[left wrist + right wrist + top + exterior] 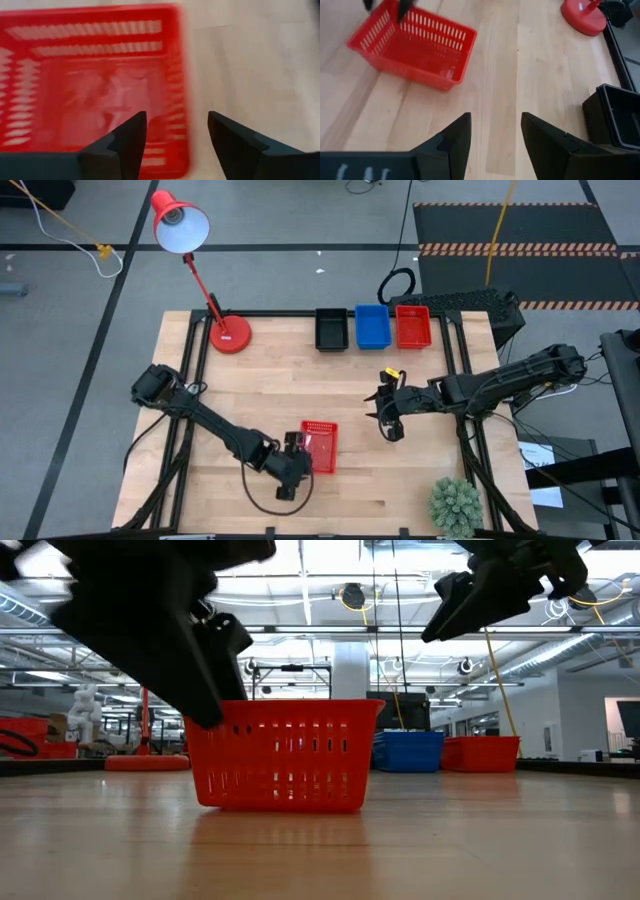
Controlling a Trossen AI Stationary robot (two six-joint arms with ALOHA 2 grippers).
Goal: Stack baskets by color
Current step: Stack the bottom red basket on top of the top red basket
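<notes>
A red basket stands on its bottom on the wooden table near the front middle; it also shows in the low view. My left gripper is open and slants down at the basket's near wall. One finger is over the inside and the other over the table outside; no touch shows. My right gripper hangs open above the table's middle right with nothing between its fingers. Black, blue and red baskets stand in a row at the far edge.
A red desk lamp's round base rests at the far left of the table. A small green plant is at the near right corner. Bare wood lies between the far row and the red basket.
</notes>
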